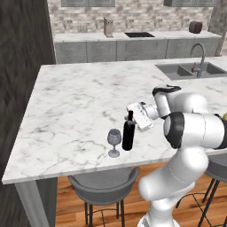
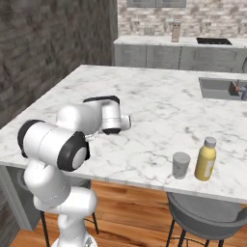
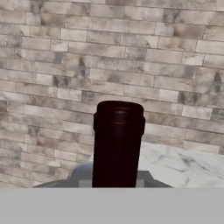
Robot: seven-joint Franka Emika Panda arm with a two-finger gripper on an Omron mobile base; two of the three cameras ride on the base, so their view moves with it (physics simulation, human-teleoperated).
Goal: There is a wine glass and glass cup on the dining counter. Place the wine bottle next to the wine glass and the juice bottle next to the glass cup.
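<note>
The gripper (image 1: pixel 131 116) pinches the wine bottle's (image 1: pixel 128 135) neck, holding it upright on the dining counter (image 1: pixel 75 106) just beside the wine glass (image 1: pixel 114 142), apparently for placing there

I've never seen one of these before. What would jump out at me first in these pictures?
Probably the white robot arm, its gripper shut on the neck of a slim black wine bottle standing near the front edge of the marble dining counter, just beside a small wine glass. Farther along the same edge, a yellow juice bottle stands next to a short glass cup.
</note>
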